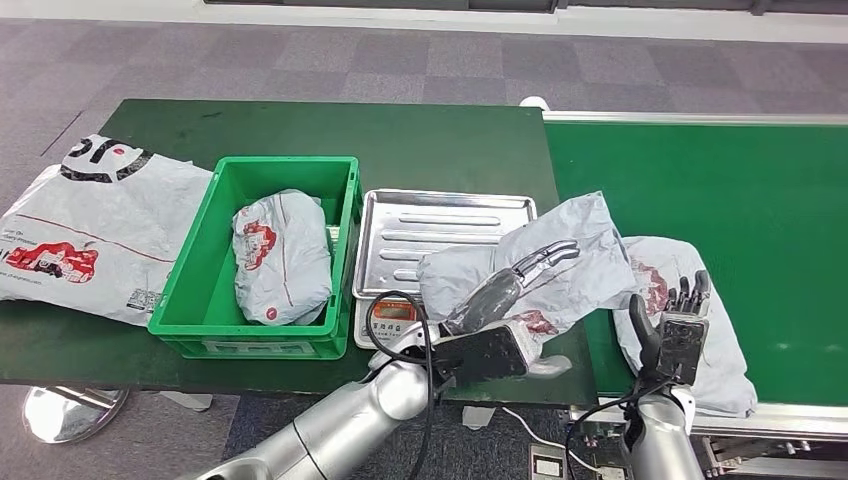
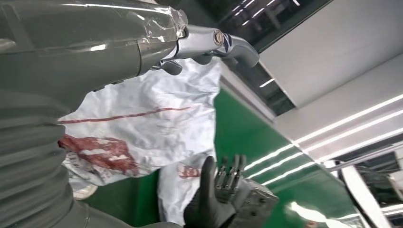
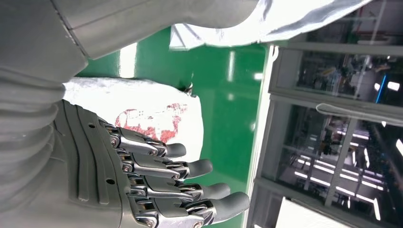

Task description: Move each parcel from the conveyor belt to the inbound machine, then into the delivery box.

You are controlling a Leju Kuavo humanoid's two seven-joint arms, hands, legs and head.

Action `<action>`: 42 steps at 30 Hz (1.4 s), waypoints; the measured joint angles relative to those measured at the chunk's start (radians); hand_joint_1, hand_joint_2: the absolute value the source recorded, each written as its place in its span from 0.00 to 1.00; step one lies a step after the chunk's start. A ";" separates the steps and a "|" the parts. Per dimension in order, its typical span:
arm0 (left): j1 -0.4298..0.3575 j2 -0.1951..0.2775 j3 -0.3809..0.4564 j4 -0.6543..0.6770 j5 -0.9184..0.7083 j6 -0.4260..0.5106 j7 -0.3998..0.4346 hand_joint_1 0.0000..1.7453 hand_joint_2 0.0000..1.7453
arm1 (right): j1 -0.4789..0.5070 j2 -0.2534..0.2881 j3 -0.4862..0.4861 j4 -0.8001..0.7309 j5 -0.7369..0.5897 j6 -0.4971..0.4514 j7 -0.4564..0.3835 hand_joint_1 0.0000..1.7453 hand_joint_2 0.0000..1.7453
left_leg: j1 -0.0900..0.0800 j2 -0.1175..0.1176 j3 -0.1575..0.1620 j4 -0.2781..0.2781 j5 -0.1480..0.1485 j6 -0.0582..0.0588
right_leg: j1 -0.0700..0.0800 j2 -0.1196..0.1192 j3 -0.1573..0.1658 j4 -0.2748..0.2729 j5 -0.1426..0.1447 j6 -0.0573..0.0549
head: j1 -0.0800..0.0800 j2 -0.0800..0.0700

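Note:
A crumpled grey parcel (image 1: pixel 585 250) with red print hangs across the right edge of the steel scale tray (image 1: pixel 440 215) and the edge of the green belt (image 1: pixel 720 190). My left hand (image 1: pixel 510 285) is over it, fingers stretched across its top; the left wrist view shows those fingers (image 2: pixel 214 40) over the parcel (image 2: pixel 152 128). A second grey parcel (image 1: pixel 720 360) lies on the belt's near edge. My right hand (image 1: pixel 680 325) stands just above it, fingers (image 3: pixel 190 190) apart and holding nothing, with the parcel (image 3: pixel 142 102) behind them.
Left of the scale stands a green crate (image 1: pixel 260 170) with one parcel (image 1: pixel 282 255) inside. The scale's display (image 1: pixel 392 312) faces the table's near edge. A large white bag (image 1: pixel 90 235) lies on the table's left end.

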 joint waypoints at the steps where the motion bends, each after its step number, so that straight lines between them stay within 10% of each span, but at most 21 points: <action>1: -0.005 0.000 -0.006 0.015 0.001 0.001 0.000 0.00 1.00 | -0.001 0.000 0.000 0.002 0.000 0.000 0.000 0.00 1.00 | 0.000 0.000 0.000 0.000 0.000 0.000 | 0.000 0.000 0.000 0.000 0.000 0.000 | 0.000 0.000; 21: -0.038 -0.003 -0.041 0.111 -0.005 -0.030 0.009 0.00 1.00 | -0.011 0.000 0.000 0.021 0.000 0.001 0.000 0.00 1.00 | 0.000 0.000 0.000 0.000 0.000 0.000 | 0.000 -0.001 0.000 0.000 -0.001 -0.001 | 0.000 0.000; 28: -0.056 -0.004 -0.267 0.160 -0.069 0.043 0.420 0.00 1.00 | 0.015 0.000 0.000 0.016 -0.007 -0.001 0.000 0.00 1.00 | 0.000 -0.001 0.000 0.000 -0.001 0.000 | 0.000 -0.001 0.000 0.000 -0.001 0.000 | 0.000 0.000; 42: -0.095 -0.002 -0.393 0.266 -0.190 0.358 0.512 0.00 1.00 | 0.036 0.000 0.000 0.010 0.025 0.018 0.000 0.00 1.00 | 0.000 0.000 0.000 0.000 0.000 0.000 | 0.000 -0.001 0.000 0.000 -0.001 0.000 | 0.000 0.000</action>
